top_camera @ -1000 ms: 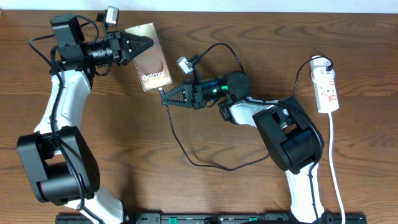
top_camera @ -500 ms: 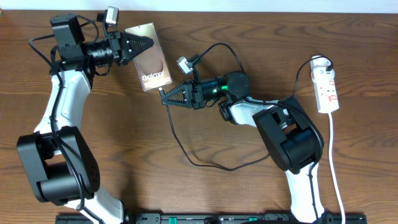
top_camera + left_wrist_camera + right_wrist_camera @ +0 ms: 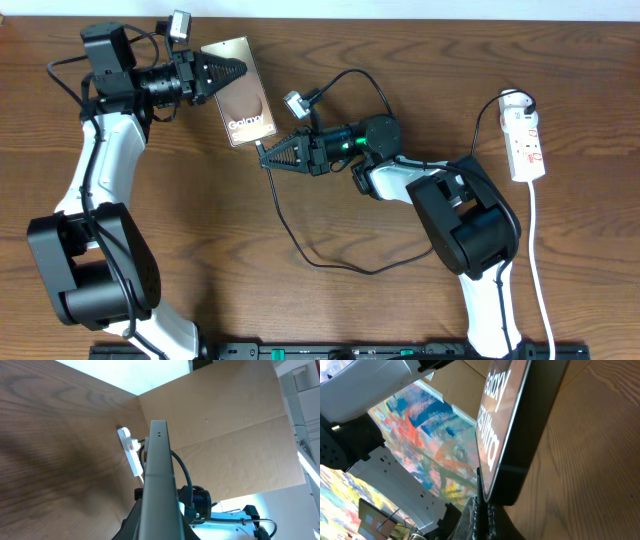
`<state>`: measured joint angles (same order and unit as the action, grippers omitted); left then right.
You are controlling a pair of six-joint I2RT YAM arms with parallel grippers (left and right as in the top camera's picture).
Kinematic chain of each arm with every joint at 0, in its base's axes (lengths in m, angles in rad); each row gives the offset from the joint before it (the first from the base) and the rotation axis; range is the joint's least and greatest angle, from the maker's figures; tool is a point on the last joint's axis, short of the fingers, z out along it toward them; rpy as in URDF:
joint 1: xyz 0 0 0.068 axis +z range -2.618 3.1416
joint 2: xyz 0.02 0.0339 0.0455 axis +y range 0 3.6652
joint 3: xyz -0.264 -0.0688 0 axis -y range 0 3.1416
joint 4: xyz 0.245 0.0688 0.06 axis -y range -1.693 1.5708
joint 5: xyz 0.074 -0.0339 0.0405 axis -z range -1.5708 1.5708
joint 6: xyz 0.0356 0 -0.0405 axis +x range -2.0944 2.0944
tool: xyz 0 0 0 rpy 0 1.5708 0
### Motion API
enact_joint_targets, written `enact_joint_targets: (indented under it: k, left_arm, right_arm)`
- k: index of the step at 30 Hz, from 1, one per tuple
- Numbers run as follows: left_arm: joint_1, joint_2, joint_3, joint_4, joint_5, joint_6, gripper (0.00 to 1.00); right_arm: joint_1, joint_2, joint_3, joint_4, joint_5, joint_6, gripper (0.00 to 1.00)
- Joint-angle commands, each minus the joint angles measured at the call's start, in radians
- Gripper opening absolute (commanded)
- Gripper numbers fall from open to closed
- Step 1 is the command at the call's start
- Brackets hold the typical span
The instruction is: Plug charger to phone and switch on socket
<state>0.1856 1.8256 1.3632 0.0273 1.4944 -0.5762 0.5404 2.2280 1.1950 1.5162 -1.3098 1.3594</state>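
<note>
My left arm (image 3: 100, 165) stood up from its base at the near left of the table and was bent at the far side, the forearm level and pointing right. My left gripper (image 3: 237, 72) was clamped on one edge of the phone (image 3: 243, 105). My right arm (image 3: 440, 185) was folded over its base, with the forearm stretched left, low and level. My right gripper (image 3: 266, 156) pointed left, its fingers pinched together on the tip of the charger (image 3: 288, 232), just beside the phone's near edge.
</note>
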Motion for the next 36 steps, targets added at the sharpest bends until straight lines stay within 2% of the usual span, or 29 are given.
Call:
enact_joint_targets:
  k: [1, 17, 36]
  left_arm:
    - [-0.004, 0.001, -0.006, 0.008, 0.034, -0.005, 0.07]
    - [-0.019, 0.001, -0.006, 0.009, 0.024, -0.004, 0.07]
    - [-0.026, 0.001, -0.006, 0.008, 0.043, 0.042, 0.08]
  right_arm:
    - [-0.004, 0.011, 0.015, -0.002, 0.010, 0.005, 0.01]
    - [-0.004, 0.011, 0.015, -0.006, 0.010, 0.005, 0.01]
    - [-0.004, 0.011, 0.015, -0.006, 0.111, 0.058, 0.01]
